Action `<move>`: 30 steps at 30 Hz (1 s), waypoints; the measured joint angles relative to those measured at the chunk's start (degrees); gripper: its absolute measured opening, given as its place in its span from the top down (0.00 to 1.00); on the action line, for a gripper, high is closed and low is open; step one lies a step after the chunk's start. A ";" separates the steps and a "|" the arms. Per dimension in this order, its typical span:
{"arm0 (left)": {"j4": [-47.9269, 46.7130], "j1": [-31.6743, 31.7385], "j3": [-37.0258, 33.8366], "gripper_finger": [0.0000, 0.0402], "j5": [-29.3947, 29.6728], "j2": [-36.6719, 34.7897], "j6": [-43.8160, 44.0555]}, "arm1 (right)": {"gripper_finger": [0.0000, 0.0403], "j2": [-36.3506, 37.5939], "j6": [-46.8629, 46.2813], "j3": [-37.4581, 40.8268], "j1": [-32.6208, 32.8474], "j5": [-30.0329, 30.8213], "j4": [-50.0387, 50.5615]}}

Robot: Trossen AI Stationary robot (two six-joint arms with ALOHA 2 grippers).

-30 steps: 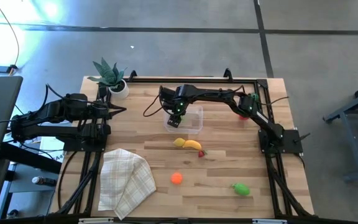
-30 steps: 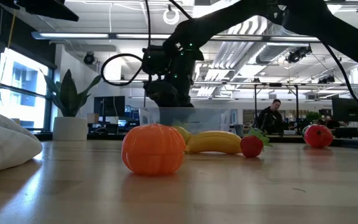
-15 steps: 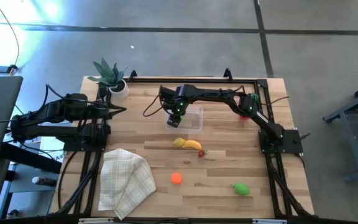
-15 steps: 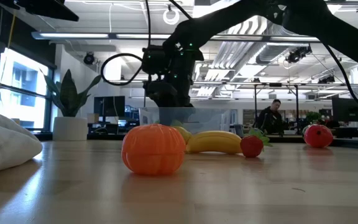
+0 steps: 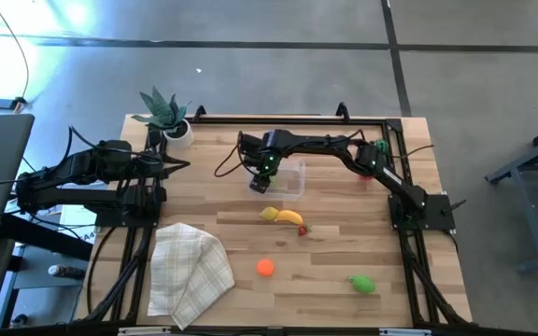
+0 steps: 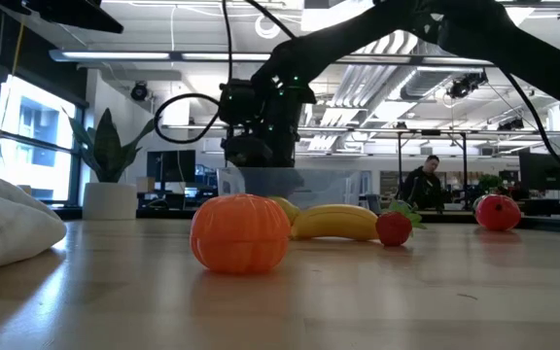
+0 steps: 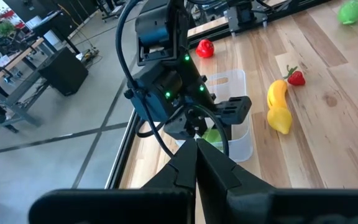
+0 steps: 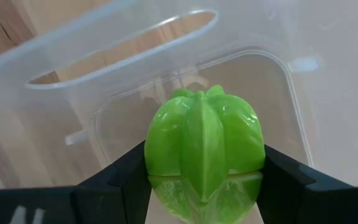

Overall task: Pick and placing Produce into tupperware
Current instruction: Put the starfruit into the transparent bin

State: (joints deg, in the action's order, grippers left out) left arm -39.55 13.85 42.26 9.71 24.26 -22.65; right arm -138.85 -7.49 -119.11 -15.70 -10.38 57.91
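While the tupperware [image 5: 286, 179] sits where it was a second ago, the right gripper [image 5: 261, 181] has shifted slightly toward its left end and hangs over it, fingers [image 8: 120, 177] half-closed on a green ribbed piece [image 8: 204, 155]. Banana [image 5: 290, 217], lemon [image 5: 269, 214], strawberry [image 5: 304, 230], orange [image 5: 265, 267] and green fruit [image 5: 362, 283] lie on the table [image 5: 344, 252], unmoved; cloth [image 5: 188, 271] near left. Only the right wrist view shows the held piece clearly. Left gripper [image 7: 196, 163] waits closed at the table's left edge.
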 joint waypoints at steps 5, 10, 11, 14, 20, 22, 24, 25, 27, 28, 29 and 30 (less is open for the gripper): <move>0.00 0.01 0.00 1.00 -0.01 0.01 0.00 | 0.46 0.00 0.00 0.00 -0.02 0.25 -0.02; 0.00 0.01 0.00 1.00 0.00 0.01 0.01 | 0.39 0.00 0.02 0.00 -0.02 0.47 0.04; 0.00 0.00 0.00 1.00 -0.01 0.01 0.00 | 0.38 0.02 0.02 0.00 -0.02 0.47 0.02; 0.00 0.01 0.00 1.00 -0.01 0.01 0.00 | 0.37 0.02 0.09 0.00 -0.02 0.47 0.02; 0.01 0.01 0.00 1.00 0.00 0.01 0.00 | 0.37 0.13 0.00 0.00 -0.02 0.32 0.14; 0.01 0.01 0.00 1.00 -0.01 0.01 0.00 | 0.37 0.40 -0.07 -0.01 -0.02 0.27 0.45; 0.00 0.01 0.00 1.00 -0.01 0.01 0.00 | 0.37 0.94 -0.15 -0.04 -0.02 0.25 0.74; 0.00 -0.01 0.00 1.00 -0.01 0.00 0.00 | 0.37 1.23 -0.17 -0.04 -0.02 0.25 1.06; 0.02 -0.01 0.00 1.00 -0.01 0.01 0.02 | 0.37 1.95 -0.20 -0.07 -0.02 0.37 1.12; 0.01 -0.01 0.00 1.00 -0.01 0.01 0.00 | 0.37 2.35 -0.30 -0.07 -0.02 0.69 1.47; 0.02 -0.01 0.02 1.00 -0.01 0.01 0.00 | 0.37 2.72 -0.50 -0.07 -0.01 1.04 1.81; 0.02 0.00 0.01 1.00 -0.01 0.00 0.00 | 0.37 3.23 -0.56 -0.07 -0.02 1.30 2.04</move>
State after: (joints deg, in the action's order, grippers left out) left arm -39.53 13.86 42.27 9.69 24.26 -22.65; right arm -135.61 -8.05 -119.17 -15.73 -9.08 59.96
